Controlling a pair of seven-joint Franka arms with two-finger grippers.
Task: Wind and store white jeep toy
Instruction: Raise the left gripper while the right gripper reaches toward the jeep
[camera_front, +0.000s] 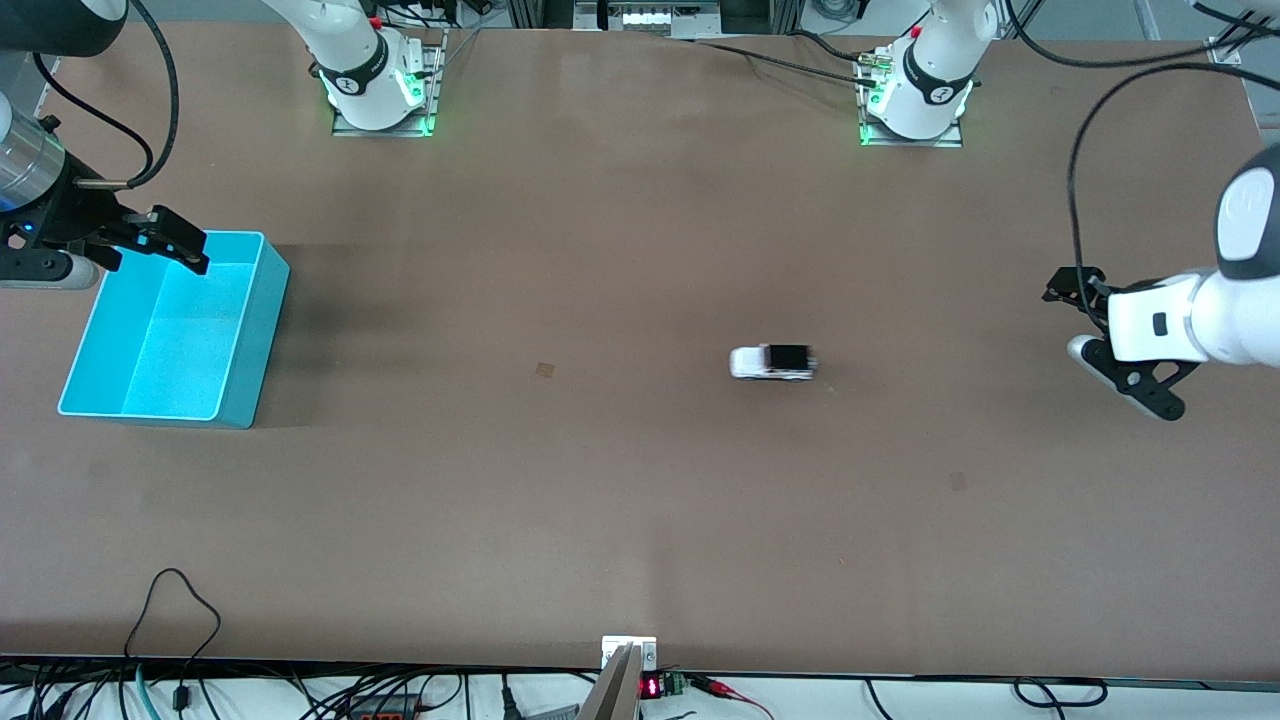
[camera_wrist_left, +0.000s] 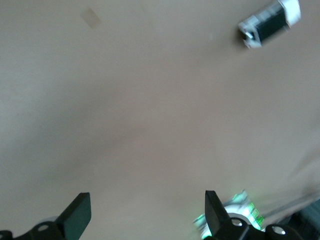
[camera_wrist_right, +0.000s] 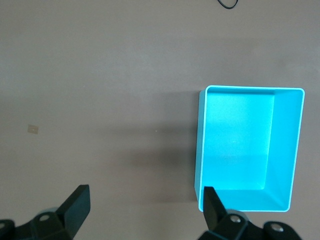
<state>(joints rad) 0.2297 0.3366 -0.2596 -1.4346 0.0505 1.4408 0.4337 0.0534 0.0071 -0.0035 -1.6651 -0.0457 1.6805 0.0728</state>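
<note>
The white jeep toy, tiny with a black roof panel, stands on the bare table near its middle, toward the left arm's end. In the left wrist view the jeep lies well away from my open left gripper. The left gripper hangs over the table at the left arm's end, with nothing between its fingers. My right gripper is open and empty over the rim of the turquoise bin. The right wrist view shows the bin empty, beside the right gripper.
Both arm bases stand along the table's edge farthest from the front camera. A small tape patch marks the table between the bin and the jeep. Cables run along the nearest edge.
</note>
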